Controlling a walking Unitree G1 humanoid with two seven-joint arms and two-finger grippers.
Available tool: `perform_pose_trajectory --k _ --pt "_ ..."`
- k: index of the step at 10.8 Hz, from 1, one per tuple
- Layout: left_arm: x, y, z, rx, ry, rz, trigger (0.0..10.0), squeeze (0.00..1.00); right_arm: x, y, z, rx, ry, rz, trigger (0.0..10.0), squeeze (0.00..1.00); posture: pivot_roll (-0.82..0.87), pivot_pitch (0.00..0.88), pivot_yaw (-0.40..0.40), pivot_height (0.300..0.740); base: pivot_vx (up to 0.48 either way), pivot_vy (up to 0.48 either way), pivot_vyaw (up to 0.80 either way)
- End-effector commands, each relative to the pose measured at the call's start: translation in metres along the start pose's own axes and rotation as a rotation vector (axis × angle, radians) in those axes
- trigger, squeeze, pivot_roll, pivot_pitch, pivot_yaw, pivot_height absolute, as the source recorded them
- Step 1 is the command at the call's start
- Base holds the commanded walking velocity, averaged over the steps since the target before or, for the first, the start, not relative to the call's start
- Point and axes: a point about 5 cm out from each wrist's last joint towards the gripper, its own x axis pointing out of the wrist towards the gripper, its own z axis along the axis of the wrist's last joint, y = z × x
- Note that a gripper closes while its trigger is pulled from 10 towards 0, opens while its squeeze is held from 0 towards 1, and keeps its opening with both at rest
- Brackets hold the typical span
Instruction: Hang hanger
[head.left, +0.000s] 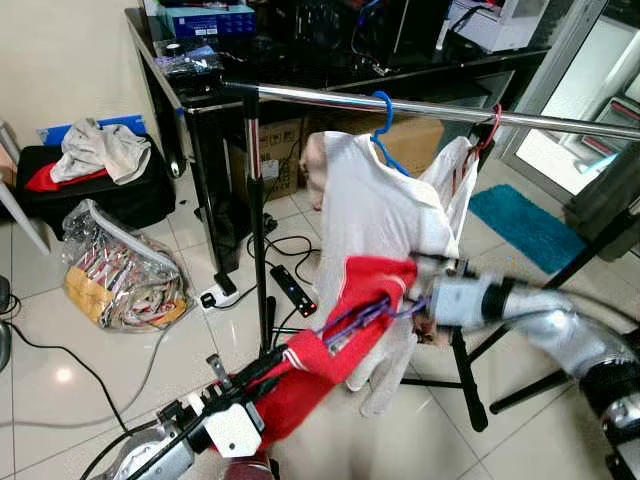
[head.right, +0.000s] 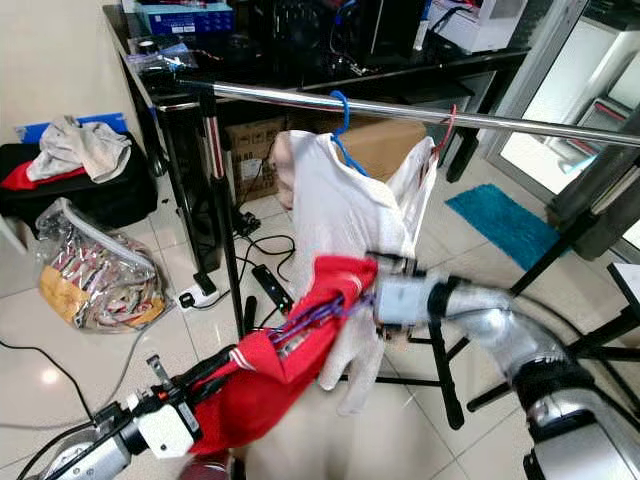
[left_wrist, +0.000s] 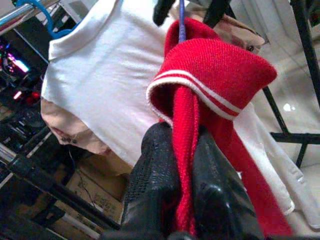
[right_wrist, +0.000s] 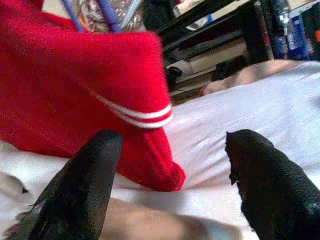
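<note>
Nearest: left gripper (left_wrist: 182, 165), jaws clamped on the red knit top (head.left: 335, 350), soft and floppy, on a purple hanger (head.left: 355, 318). Then right gripper (right_wrist: 170, 165), jaws apart beside it. Probably light but droopy; better grabbing the stiff hanger neck. Further back, the rail (head.left: 420, 106) with the white shirt (head.left: 375, 205).

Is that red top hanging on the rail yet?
Not yet. The red top sits below the rail, its fabric pinched in the left gripper; the right gripper is open beside it.
</note>
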Motion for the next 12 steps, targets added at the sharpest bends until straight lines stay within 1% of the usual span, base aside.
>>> perform_pose_trajectory --k 1,3,4,6,9,12 --pt "0.005 0.003 0.005 0.023 -0.055 0.007 0.0 0.00 -0.006 0.000 -0.006 -0.041 0.031 0.021 10.0 0.00 0.29 0.000 -0.083 0.740 0.000 0.000 0.00" --pt "0.005 0.003 0.004 0.043 -0.064 0.003 0.0 0.00 -0.007 0.006 -0.005 -0.067 0.008 0.059 10.0 0.00 0.29 0.000 -0.082 0.740 0.000 0.000 0.00" --pt "0.006 0.003 0.005 0.064 -0.077 -0.018 0.0 0.00 -0.004 0.011 -0.002 -0.077 -0.013 0.076 10.0 0.00 0.29 0.000 -0.082 0.740 0.000 0.000 0.00" --pt "0.007 -0.001 0.005 0.146 -0.112 -0.115 0.0 0.00 0.005 0.023 0.007 -0.101 -0.071 0.127 10.0 0.00 0.30 0.000 -0.080 0.740 0.000 0.000 0.00" --pt "0.006 -0.006 0.004 0.188 -0.137 -0.206 0.0 0.00 0.010 0.030 0.012 -0.113 -0.097 0.146 10.0 0.00 0.30 0.000 -0.074 0.740 0.000 0.000 0.00" --pt "0.005 -0.009 0.002 0.233 -0.158 -0.259 0.0 0.00 0.012 0.031 0.010 -0.117 -0.077 0.136 10.0 0.00 0.29 0.000 -0.069 0.740 0.000 0.000 0.00"
